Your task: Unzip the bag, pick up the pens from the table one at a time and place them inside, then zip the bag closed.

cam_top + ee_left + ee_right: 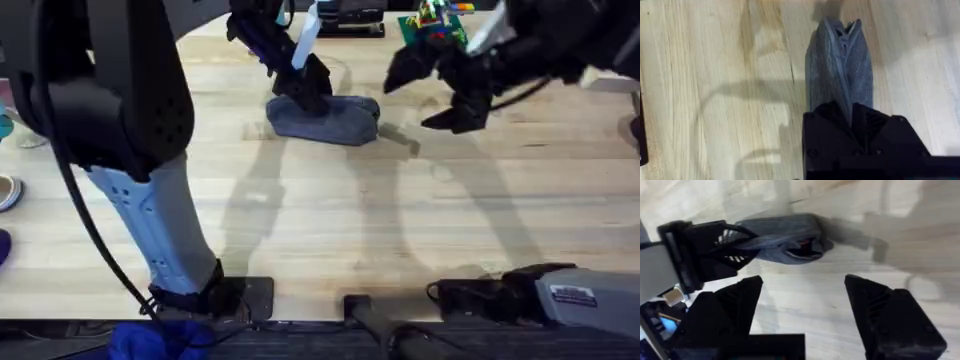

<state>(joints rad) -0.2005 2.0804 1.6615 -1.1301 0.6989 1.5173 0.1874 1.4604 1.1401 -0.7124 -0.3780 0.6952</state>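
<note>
The denim pouch (325,118) lies crosswise, well in from the table's (320,230) far edge. The left gripper (308,92) pinches it near its middle; the right gripper (440,85), nearer the pouch's right end, hovers wide open, holding nothing.

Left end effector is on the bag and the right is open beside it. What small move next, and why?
Probably bring the open right end effector down to the bag's gaping zipper end. The left end effector holds the bag near its middle, and something reddish shows inside, so zipping likely comes next.

Robotics lab bench, pale plank table (330,215), two arm bases bolted along bottom edge, cables, colourful clutter at top of frame
</note>
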